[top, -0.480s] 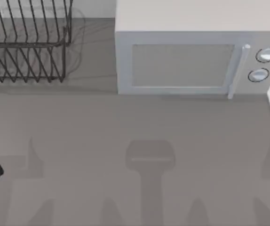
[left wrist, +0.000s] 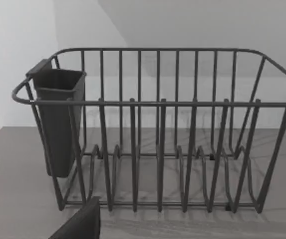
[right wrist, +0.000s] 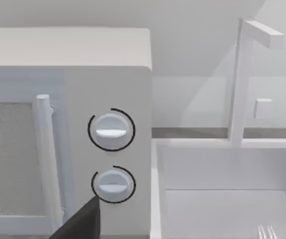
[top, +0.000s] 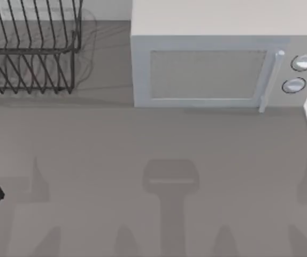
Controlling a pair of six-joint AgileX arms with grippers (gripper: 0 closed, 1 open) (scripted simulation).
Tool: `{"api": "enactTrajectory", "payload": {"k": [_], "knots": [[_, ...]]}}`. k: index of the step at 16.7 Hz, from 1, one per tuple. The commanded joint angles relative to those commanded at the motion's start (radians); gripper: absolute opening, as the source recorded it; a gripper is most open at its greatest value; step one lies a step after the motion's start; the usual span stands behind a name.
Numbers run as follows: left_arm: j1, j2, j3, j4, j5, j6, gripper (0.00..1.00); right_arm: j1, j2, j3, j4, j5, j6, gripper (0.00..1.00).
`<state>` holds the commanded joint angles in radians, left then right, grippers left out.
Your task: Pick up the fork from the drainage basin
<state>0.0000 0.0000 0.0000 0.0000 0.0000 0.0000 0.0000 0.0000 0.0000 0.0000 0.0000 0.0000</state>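
Bench: grey, carrying a microwave at upper centre-right and a dark wire dish rack at upper left. Drainage basin: pale, beside the microwave's dial side, with a faucet behind. Fork: tines visible low in the basin. Tool states: cannot tell.

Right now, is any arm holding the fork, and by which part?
Nothing is held. The fork lies in the drainage basin beside the microwave, only its tines showing in the right wrist view, with no end effector touching it.
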Motion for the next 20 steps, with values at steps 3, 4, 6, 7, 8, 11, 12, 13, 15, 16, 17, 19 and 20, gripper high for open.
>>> {"api": "enactTrajectory", "payload": {"k": [3, 4, 6, 7, 8, 11, 12, 13, 15, 16, 17, 19, 20], "knots": [[0.000, 0.000, 0.000, 0.000, 0.000, 0.000, 1.00, 0.000, 0.000, 0.000, 0.000, 0.000, 0.000, 1.00], [0.000, 0.000, 0.000, 0.000, 0.000, 0.000, 1.00, 0.000, 0.000, 0.000, 0.000, 0.000, 0.000, 1.00], [0.000, 0.000, 0.000, 0.000, 0.000, 0.000, 1.00, 0.000, 0.000, 0.000, 0.000, 0.000, 0.000, 1.00], [0.000, 0.000, 0.000, 0.000, 0.000, 0.000, 1.00, 0.000, 0.000, 0.000, 0.000, 0.000, 0.000, 1.00], [0.000, 0.000, 0.000, 0.000, 0.000, 0.000, 1.00, 0.000, 0.000, 0.000, 0.000, 0.000, 0.000, 1.00], [0.000, 0.000, 0.000, 0.000, 0.000, 0.000, 1.00, 0.000, 0.000, 0.000, 0.000, 0.000, 0.000, 1.00], [0.000, 0.000, 0.000, 0.000, 0.000, 0.000, 1.00, 0.000, 0.000, 0.000, 0.000, 0.000, 0.000, 1.00], [0.000, 0.000, 0.000, 0.000, 0.000, 0.000, 1.00, 0.000, 0.000, 0.000, 0.000, 0.000, 0.000, 1.00], [0.000, 0.000, 0.000, 0.000, 0.000, 0.000, 1.00, 0.000, 0.000, 0.000, 0.000, 0.000, 0.000, 1.00], [0.000, 0.000, 0.000, 0.000, 0.000, 0.000, 1.00, 0.000, 0.000, 0.000, 0.000, 0.000, 0.000, 1.00], [0.000, 0.000, 0.000, 0.000, 0.000, 0.000, 1.00, -0.002, 0.010, 0.010, -0.007, 0.000, -0.001, 1.00], [0.000, 0.000, 0.000, 0.000, 0.000, 0.000, 1.00, -0.009, 0.061, 0.059, -0.041, 0.000, -0.009, 1.00], [0.000, 0.000, 0.000, 0.000, 0.000, 0.000, 1.00, -0.015, 0.102, 0.099, -0.067, 0.000, -0.014, 1.00]]}}
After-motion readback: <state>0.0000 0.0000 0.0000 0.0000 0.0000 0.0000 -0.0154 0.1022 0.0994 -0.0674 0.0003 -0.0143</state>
